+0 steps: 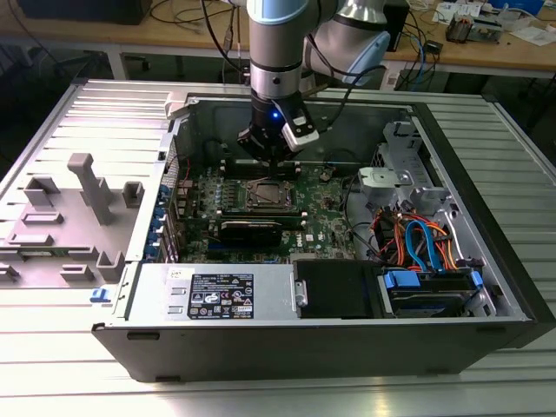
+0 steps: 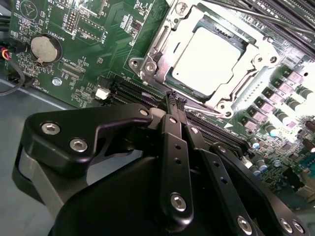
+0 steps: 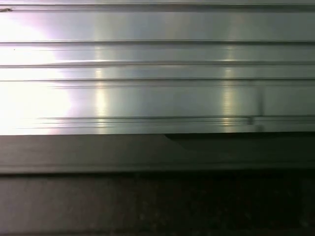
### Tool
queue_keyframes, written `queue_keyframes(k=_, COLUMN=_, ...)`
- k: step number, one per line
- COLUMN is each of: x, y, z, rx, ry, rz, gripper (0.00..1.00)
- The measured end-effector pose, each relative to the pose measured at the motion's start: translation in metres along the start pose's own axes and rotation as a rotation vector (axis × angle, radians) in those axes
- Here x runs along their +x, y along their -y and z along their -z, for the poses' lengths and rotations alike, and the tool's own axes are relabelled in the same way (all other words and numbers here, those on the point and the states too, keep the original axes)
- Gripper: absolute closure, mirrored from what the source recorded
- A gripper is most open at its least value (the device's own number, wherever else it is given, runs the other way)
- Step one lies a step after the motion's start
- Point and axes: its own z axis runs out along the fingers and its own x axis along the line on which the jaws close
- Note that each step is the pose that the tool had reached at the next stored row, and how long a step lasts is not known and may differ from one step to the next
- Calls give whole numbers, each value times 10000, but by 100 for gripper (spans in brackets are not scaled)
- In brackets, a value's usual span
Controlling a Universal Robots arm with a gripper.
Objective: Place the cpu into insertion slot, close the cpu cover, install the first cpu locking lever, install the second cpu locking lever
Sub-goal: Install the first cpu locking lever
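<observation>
Gripper (image 2: 175, 98) fingers together, empty, hovering just beside insertion slot (image 2: 209, 59); cpu (image 2: 212, 54) seated, cpu cover (image 2: 258, 56) down. Board print unreadable.

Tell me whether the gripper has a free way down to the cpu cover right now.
Probably yes. The gripper, jaws shut together, hangs just beside the cpu cover, which lies over the cpu in the insertion slot. Nothing stands between them; the case is open on top.
</observation>
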Motion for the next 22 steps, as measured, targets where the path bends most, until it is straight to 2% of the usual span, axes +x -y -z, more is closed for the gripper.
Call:
queue_keyframes(k=14, x=-73, y=-24, z=-68, rx=63, ry=1, rz=1, gripper=89)
queue_keyframes(k=22, x=-74, y=-26, z=-71, rx=64, ry=1, rz=2, gripper=89)
